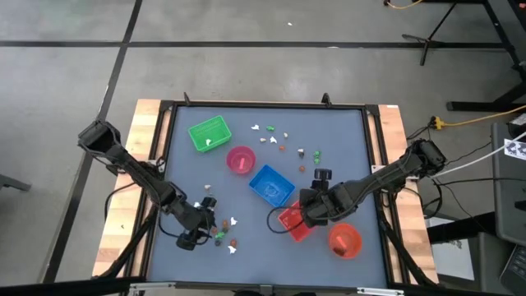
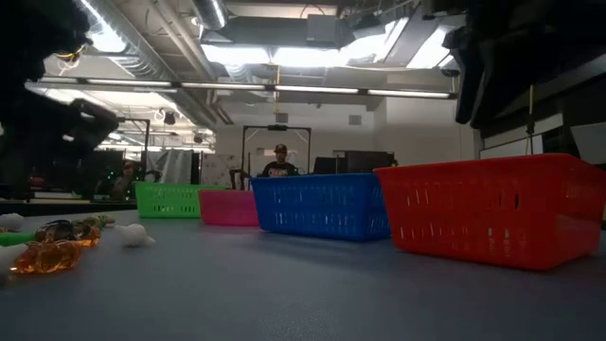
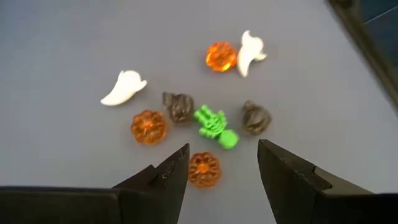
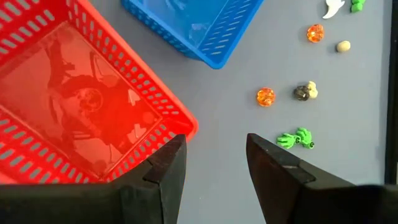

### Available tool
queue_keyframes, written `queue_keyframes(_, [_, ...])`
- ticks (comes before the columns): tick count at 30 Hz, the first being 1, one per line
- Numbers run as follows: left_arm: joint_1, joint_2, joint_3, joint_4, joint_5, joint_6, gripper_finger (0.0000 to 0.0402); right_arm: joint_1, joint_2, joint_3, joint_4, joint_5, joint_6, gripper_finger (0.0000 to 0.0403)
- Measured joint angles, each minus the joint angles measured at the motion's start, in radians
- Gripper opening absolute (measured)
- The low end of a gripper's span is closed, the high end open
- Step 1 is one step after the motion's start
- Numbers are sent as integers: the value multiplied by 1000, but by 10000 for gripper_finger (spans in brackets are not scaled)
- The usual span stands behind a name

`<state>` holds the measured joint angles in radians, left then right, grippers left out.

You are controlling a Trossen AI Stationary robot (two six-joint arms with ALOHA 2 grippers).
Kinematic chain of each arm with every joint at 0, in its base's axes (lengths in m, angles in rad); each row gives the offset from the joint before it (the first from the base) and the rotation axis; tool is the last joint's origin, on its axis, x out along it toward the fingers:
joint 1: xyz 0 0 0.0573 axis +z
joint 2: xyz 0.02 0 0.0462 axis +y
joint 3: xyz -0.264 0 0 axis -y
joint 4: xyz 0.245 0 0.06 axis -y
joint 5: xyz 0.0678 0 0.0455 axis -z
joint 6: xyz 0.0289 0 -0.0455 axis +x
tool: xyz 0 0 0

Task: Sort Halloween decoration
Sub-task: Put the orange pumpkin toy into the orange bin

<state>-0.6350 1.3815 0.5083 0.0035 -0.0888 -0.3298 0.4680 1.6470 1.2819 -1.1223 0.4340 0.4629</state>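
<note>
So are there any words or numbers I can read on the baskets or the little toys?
None can be read.
Red basket: no writing shows.
Blue basket: no writing shows.
Green basket, pink bowl, orange bowl: no writing shows.
Pumpkins, ghosts and the green skeleton: no letters on them.
Room behind the table: any signs there are too small to read.

Translucent orange pumpkins (image 3: 148, 127), white ghosts (image 3: 123, 88), a bright green skeleton hand (image 3: 216, 126) and dark brown lumps (image 3: 255, 117) dot a grey-blue table (image 1: 345, 140) beside red (image 4: 81, 106) and blue (image 4: 199, 28) lattice-walled baskets.
</note>
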Motion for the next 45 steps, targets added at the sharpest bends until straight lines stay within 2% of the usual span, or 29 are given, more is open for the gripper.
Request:
queue_keyframes(4, [0, 37, 0, 1, -40, 0, 174, 2, 0, 0, 0, 0, 0, 168])
queue_keyframes(16, [0, 112, 1, 14, -26, 0, 174, 2, 0, 0, -1, 0, 0, 168])
queue_keyframes(30, [0, 116, 2, 15, -27, 0, 173, 3, 0, 0, -1, 0, -1, 168])
queue_keyframes(45, [1, 118, 1, 15, -33, 0, 116, 3, 0, 0, -1, 0, -1, 168])
